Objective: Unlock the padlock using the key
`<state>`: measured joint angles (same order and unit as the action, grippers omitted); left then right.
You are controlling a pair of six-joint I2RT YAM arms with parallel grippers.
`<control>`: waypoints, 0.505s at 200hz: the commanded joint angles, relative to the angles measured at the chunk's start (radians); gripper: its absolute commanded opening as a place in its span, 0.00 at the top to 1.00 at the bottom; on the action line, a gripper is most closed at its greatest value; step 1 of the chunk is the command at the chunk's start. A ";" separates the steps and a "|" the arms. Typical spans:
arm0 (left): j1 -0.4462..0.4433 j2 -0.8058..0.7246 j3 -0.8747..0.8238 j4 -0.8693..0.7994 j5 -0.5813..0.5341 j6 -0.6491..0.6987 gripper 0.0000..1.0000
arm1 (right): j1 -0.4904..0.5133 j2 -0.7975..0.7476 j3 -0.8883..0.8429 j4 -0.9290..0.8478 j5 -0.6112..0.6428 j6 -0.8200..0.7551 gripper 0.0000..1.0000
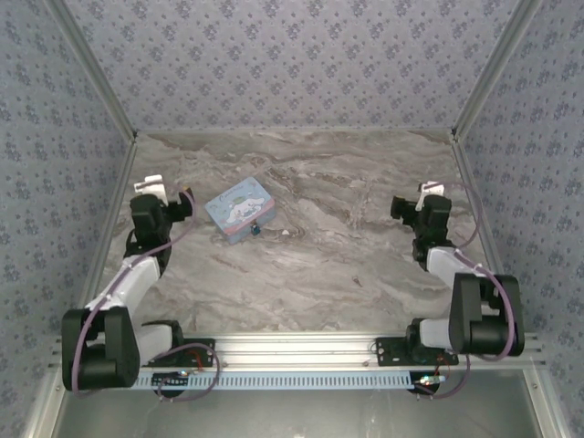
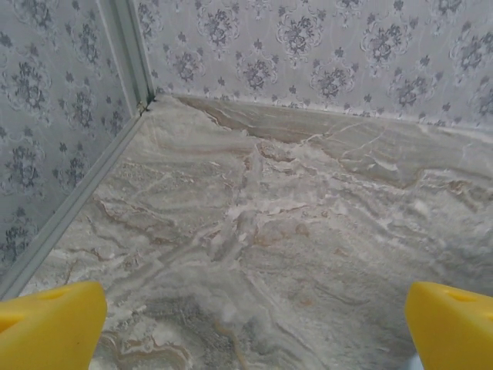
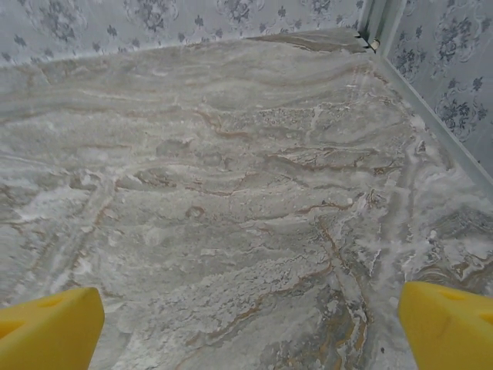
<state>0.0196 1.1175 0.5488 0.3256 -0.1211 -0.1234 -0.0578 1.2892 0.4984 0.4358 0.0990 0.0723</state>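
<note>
A pale-blue tin [image 1: 240, 208] with a white cartoon character lies left of the table's middle. The tiny blue-teal padlock [image 1: 256, 229] sits at the tin's near right corner. Just right of it lies a small speck [image 1: 286, 234], too small to tell whether it is the key. My left gripper [image 1: 170, 192] hovers left of the tin, open, facing the far left corner; its yellow pads [image 2: 50, 324] stand wide apart over bare marble. My right gripper [image 1: 418, 197] is at the right side, far from the padlock, open too, with nothing between its pads [image 3: 451, 327].
The marble tabletop [image 1: 347, 265] is walled by patterned panels on three sides, with metal corner posts [image 2: 127, 54] at the far corners. The arm bases sit on the aluminium rail [image 1: 301, 351] at the near edge.
</note>
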 commanded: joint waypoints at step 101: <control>-0.245 -0.192 0.081 -0.514 0.237 -0.445 0.01 | 0.364 -0.205 0.276 -0.995 -0.008 0.864 0.14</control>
<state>-0.1444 0.9508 0.6674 -0.1356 0.0650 -0.4709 0.2108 1.0851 0.7319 -0.3599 0.0696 0.6739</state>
